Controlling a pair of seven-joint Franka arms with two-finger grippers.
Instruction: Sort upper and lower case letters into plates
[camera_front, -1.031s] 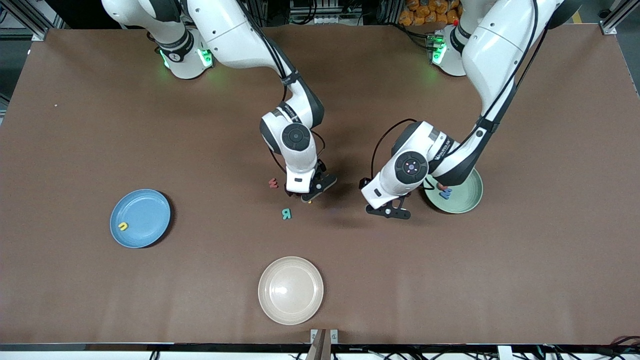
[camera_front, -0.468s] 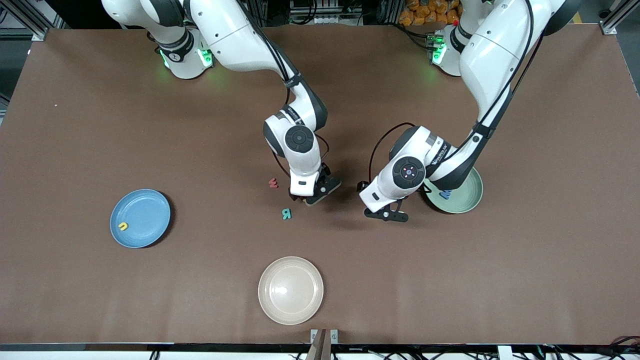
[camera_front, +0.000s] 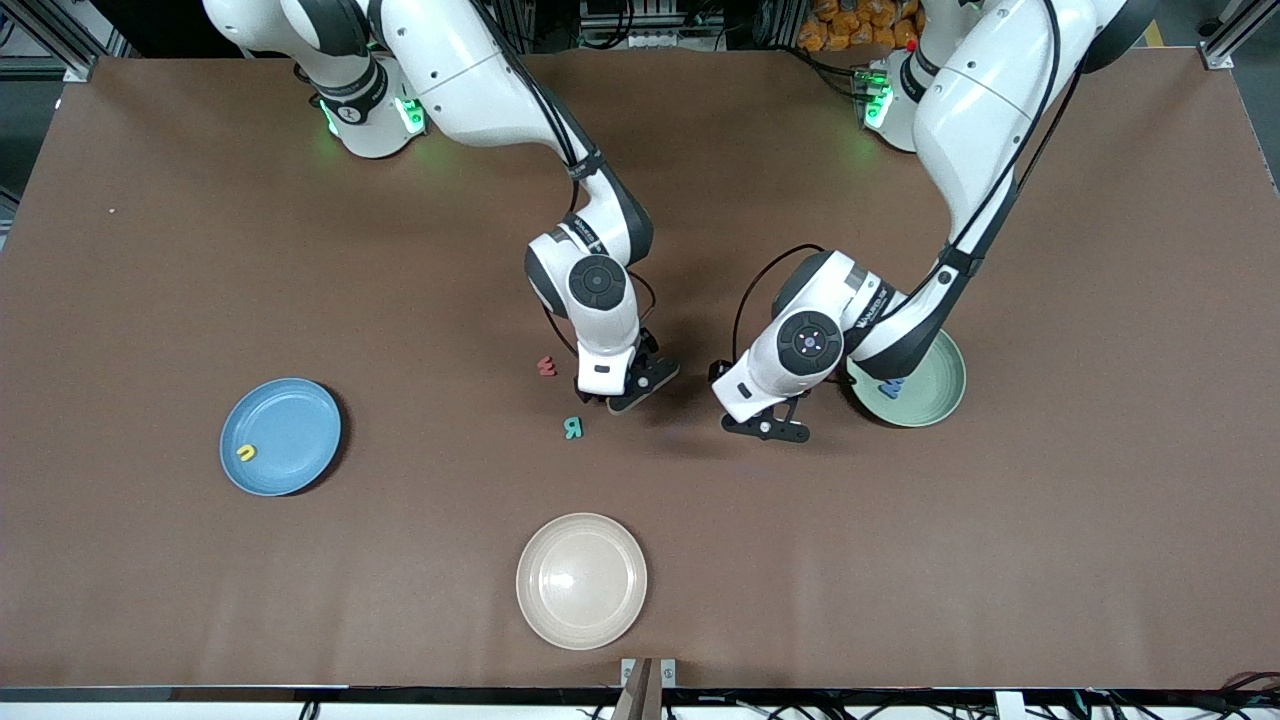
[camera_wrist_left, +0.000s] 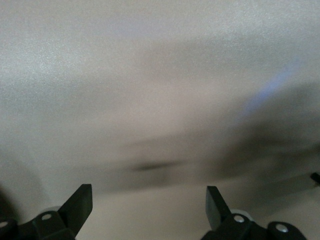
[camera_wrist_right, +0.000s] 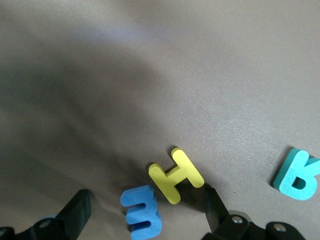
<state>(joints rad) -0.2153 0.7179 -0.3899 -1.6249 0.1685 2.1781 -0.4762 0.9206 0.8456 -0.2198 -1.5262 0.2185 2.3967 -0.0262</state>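
The right claw (camera_front: 607, 398) hangs low over the middle of the brown counter (camera_front: 900, 560), its fingers (camera_wrist_right: 75, 212) spread apart and empty. Directly beneath it, between the two fingertips in the right wrist view, lie a yellow H (camera_wrist_right: 176, 175) and a blue m (camera_wrist_right: 142, 218), touching each other at one corner. A teal R (camera_front: 573, 428) lies flat just beside the claw, a little nearer the front camera, and a red w (camera_front: 546, 366) lies just beside it toward the right arm's end of the counter.

The left claw (camera_front: 765, 425) hovers over bare counter, its fingers (camera_wrist_left: 80, 205) also wide apart with nothing between them. The pale green plate (camera_front: 930, 385) sits just beside it toward the left arm's end, partly covered by the left arm's wrist; a blue letter (camera_front: 890, 386) shows in it at the arm's edge, its shape too hidden to read.

Well away from the right claw, toward the right arm's end, the blue plate (camera_front: 285, 440) holds a small yellow u (camera_front: 246, 453). A cream-white plate (camera_front: 581, 581) sits nearer the front camera than both claws.
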